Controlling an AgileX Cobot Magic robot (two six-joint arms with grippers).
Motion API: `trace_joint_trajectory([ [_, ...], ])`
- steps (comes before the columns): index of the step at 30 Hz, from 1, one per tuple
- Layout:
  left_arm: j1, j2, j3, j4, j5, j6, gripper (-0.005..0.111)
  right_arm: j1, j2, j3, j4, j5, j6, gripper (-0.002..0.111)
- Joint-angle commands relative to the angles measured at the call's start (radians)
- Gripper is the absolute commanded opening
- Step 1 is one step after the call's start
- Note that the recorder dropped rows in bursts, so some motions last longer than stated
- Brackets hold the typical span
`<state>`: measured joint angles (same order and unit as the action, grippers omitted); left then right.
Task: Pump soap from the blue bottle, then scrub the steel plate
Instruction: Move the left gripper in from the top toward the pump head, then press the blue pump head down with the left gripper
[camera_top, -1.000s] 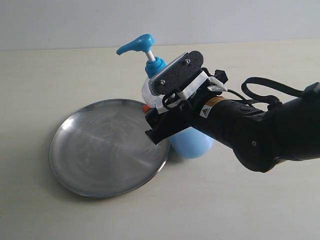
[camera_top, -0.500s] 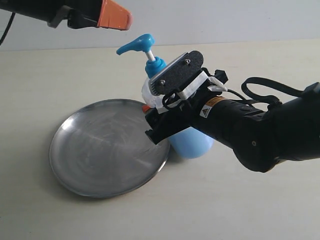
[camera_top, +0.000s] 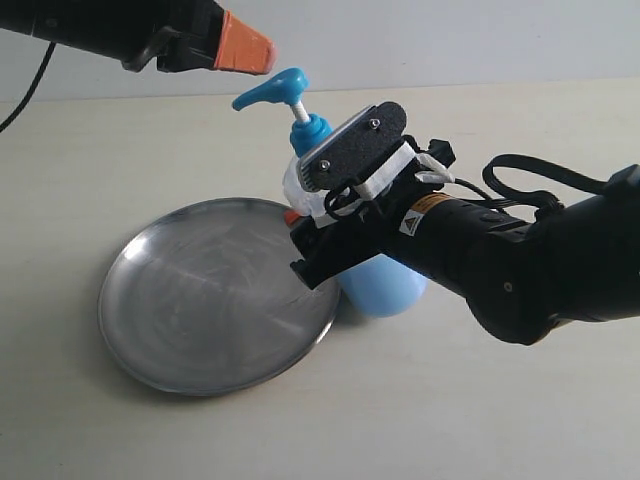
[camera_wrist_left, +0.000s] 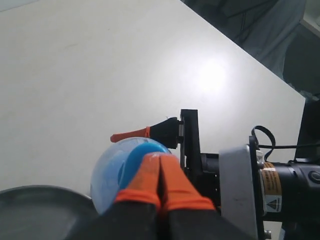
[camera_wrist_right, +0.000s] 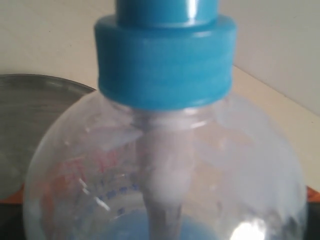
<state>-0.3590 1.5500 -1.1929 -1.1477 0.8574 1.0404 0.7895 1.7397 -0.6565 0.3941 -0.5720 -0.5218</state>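
The blue bottle (camera_top: 385, 285) leans left at the far right rim of the steel plate (camera_top: 200, 300), its blue pump head (camera_top: 272, 90) raised. Pale blue soap (camera_wrist_right: 125, 225) fills its lower part. My right gripper (camera_top: 305, 225) is shut on the bottle's shoulder; up close, the blue collar (camera_wrist_right: 165, 55) fills the right wrist view, with an orange fingertip (camera_wrist_right: 312, 192) at the edge. My left gripper (camera_top: 245, 45) hovers shut, just up and left of the pump head, not touching it. In the left wrist view its orange fingers (camera_wrist_left: 150, 175) are pressed together over the pump head (camera_wrist_left: 135, 157).
A black housing (camera_top: 350, 150) with a white bracket is fixed on top of the right gripper, beside the bottle's neck. The right arm (camera_top: 520, 270) stretches in from the right over the pale tabletop (camera_top: 450, 420). A grey wall lies behind.
The left gripper has come into view from the upper left and moved right toward the pump head. Bottle, plate and right arm have not moved.
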Motion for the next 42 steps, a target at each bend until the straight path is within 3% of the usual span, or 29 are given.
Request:
trace_joint_trajectory([
  [1,-0.004,0.004,-0.005,-0.049,-0.004,0.032,0.0,0.001,0.001,0.0,-0.013,-0.014,-0.008,0.0],
  [19,-0.004,0.068,-0.005,-0.096,0.042,0.051,0.0,0.001,0.001,0.0,-0.013,-0.012,-0.008,0.0],
  [42,-0.024,0.068,-0.005,-0.003,0.045,0.036,0.0,0.001,0.001,0.0,-0.04,-0.039,-0.008,0.0],
])
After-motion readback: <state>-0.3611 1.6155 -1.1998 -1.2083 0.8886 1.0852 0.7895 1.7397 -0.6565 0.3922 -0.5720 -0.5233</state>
